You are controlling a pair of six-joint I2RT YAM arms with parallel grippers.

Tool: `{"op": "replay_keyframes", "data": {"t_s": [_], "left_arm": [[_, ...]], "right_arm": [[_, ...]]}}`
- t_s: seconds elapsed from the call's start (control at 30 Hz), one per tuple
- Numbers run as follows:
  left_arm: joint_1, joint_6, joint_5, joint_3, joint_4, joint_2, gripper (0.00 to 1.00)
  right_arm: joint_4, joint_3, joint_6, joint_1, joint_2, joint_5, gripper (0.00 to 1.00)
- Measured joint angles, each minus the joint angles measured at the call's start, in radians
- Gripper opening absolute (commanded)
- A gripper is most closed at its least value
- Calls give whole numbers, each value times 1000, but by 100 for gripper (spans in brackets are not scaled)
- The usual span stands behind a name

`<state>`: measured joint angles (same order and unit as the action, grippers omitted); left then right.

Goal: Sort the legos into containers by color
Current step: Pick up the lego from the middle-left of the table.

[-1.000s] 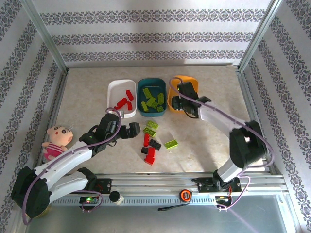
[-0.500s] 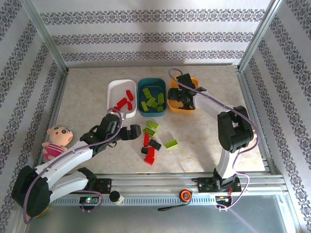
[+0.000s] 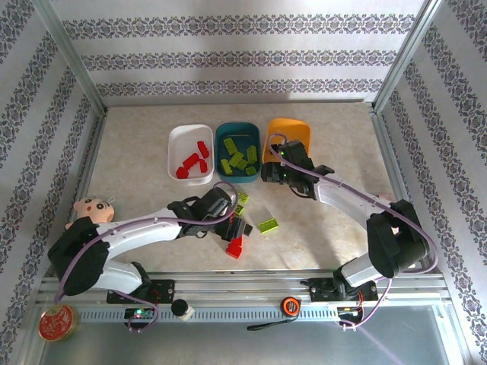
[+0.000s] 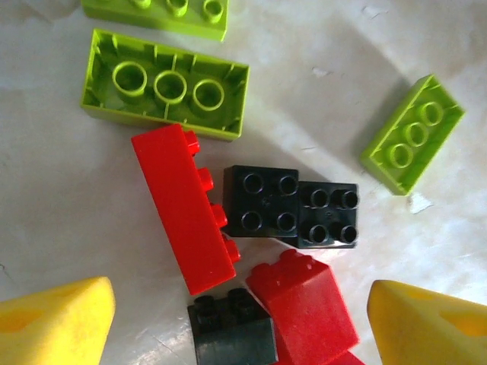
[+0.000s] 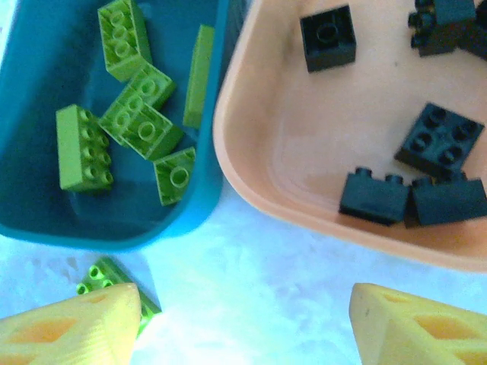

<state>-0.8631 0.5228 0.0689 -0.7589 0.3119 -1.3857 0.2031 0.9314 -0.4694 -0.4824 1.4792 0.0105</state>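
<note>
The left arm has swung in from the side, and its left claw now hangs right over the loose legos. The right claw has pulled back from deep over the orange tub to its near edge. A lot of the sorting looks done: red bricks lie in the white tub, green bricks in the teal tub, and black bricks in the orange tub. A small pile is left on the counter. The left wrist view shows a long red brick, two black bricks side by side, another black one, a second red one and three green ones. The left claw is wide open above this pile and holds nothing. The right claw is open and empty too, just in front of the teal and orange tubs, with a little green brick by one finger.
</note>
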Motion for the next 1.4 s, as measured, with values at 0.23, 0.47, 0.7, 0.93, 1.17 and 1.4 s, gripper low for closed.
{"op": "replay_keyframes", "data": {"t_s": [0.23, 0.47, 0.7, 0.93, 1.17, 1.4], "left_arm": [[10, -23, -50, -27, 24, -58, 64], [60, -39, -43, -85, -1, -174, 61], [73, -50, -17, -102, -53, -228, 38], [74, -47, -13, -97, -56, -223, 22], [127, -44, -9, -42, -35, -87, 18], [302, -44, -27, -84, -23, 79, 17]], "right_arm": [[-15, -72, -4, 0, -66, -1, 73], [-25, -93, -4, 0, -101, 0, 74], [-29, -129, -4, 2, -121, 0, 74], [-30, -136, -4, 10, -130, -1, 74], [-37, -155, -4, 9, -135, -1, 74], [-40, -170, -7, 9, -172, -1, 74]]}}
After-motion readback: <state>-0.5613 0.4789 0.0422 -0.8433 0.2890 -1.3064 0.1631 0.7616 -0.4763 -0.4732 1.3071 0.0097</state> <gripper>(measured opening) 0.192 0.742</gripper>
